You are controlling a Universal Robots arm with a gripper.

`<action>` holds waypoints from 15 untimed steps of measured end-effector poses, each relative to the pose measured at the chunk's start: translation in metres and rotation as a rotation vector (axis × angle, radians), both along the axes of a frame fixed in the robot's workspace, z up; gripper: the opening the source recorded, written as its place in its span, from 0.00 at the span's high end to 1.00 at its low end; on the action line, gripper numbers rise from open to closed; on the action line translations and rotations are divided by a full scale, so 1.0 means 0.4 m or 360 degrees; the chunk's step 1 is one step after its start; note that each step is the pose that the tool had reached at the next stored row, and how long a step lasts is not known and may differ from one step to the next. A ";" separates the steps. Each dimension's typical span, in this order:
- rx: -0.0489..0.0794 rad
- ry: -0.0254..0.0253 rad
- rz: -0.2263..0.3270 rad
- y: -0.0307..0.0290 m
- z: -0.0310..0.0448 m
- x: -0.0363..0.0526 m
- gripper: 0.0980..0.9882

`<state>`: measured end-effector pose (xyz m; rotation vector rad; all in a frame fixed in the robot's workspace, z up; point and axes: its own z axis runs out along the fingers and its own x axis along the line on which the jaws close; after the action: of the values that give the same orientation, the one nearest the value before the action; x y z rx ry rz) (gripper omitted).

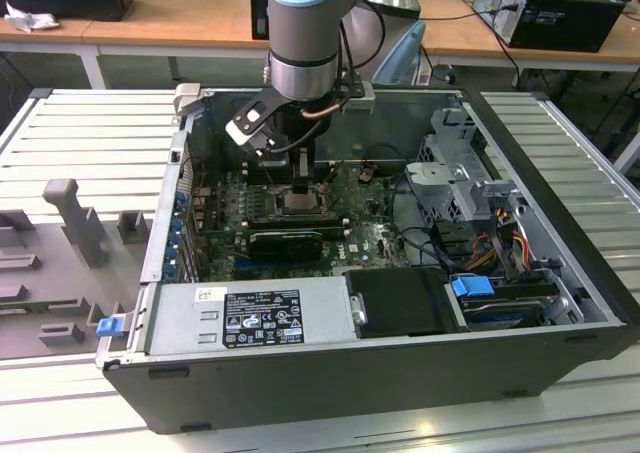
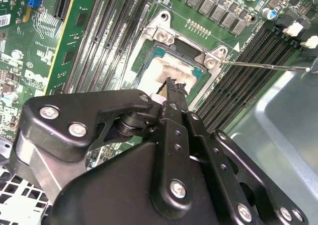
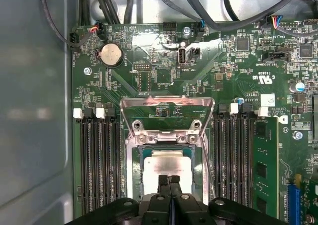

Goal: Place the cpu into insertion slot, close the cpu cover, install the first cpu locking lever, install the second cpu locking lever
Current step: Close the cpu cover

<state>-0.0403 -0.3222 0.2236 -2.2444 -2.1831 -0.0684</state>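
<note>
Cpu [image 3: 166, 161] lies flat in the insertion slot [image 3: 132, 171], its pale metal top facing up, with green board around it and long black memory slots [image 3: 99, 165] on either side. The cpu cover [image 3: 167, 101] stands tipped up from its hinge, open, so the board shows through its square window. The pincer [image 3: 169, 178] is narrow, its two black fingertips pressed together with nothing between them, right over the chip's top near one edge; whether it touches the metal I cannot tell. In the second wrist view a thin locking lever [image 2: 263, 65] stretches away from the slot's corner across the memory slots. In the exterior view the arm reaches down into the open computer case [image 1: 400, 373], which rests on the ribbed worktop [image 1: 560, 143]
</note>
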 end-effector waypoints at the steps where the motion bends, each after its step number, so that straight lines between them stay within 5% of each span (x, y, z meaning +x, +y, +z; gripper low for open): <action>1: 0.0000 -0.00001 0.0000 0.000 0.000 0.000 0.99; 3: 0.0000 0.00042 0.0000 0.000 0.000 0.019 0.99; 13: -0.0003 0.00049 -0.0001 0.000 0.021 0.027 0.99; 15: -0.0003 0.00172 -0.0001 0.000 0.021 0.041 0.99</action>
<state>-0.0240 -0.3222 0.2320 -2.2410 -2.1782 -0.0541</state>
